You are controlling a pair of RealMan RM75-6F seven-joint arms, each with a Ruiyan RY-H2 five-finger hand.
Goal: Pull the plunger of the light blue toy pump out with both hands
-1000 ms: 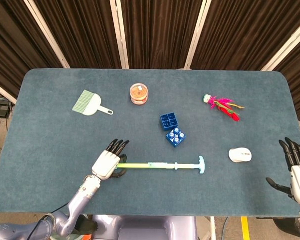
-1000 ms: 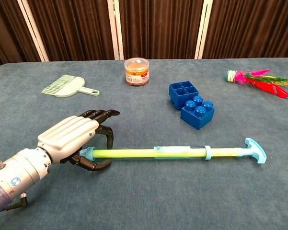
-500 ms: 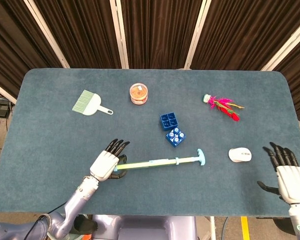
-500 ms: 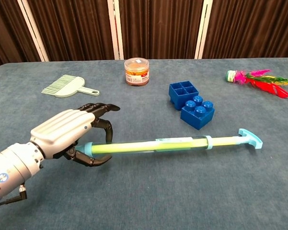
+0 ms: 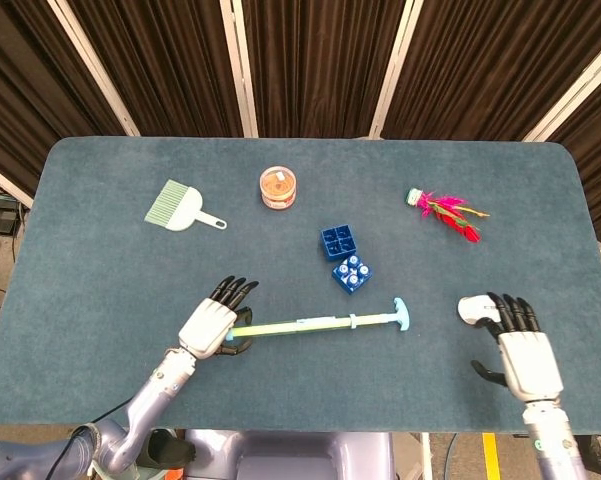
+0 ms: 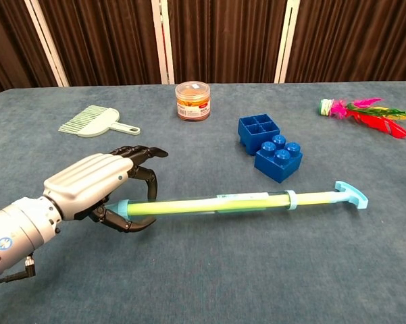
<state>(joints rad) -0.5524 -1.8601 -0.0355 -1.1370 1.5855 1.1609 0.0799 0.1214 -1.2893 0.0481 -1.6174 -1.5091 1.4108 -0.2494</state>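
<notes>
Two hands are in the head view, and only the left hand (image 6: 98,182) appears in the chest view. It holds the pump (image 6: 216,202) at the capped end of the tube, in the lower left part of the frame: the dark fingers (image 6: 143,156) curve over the tube from above and the thumb comes under it, so the tube passes through the closed grip. From there the pump runs to the right, a little upward in the frame, and its held end looks raised off the table (image 5: 100,260). The plunger rod comes out of the tube on the right and ends in a light blue T-handle (image 6: 351,194), which is free, below and to the right of the blue blocks (image 6: 270,150). The right hand (image 5: 520,345) is in the lower right of the head view, fingers spread and holding nothing, its fingertips just beside the white mouse (image 5: 474,307). Between this hand and the handle is the mouse. The brush (image 5: 182,207), jar (image 5: 279,187) and feather toy (image 5: 445,211) lie well apart in the upper half, and the right hand is close to the lower edge of the table.
</notes>
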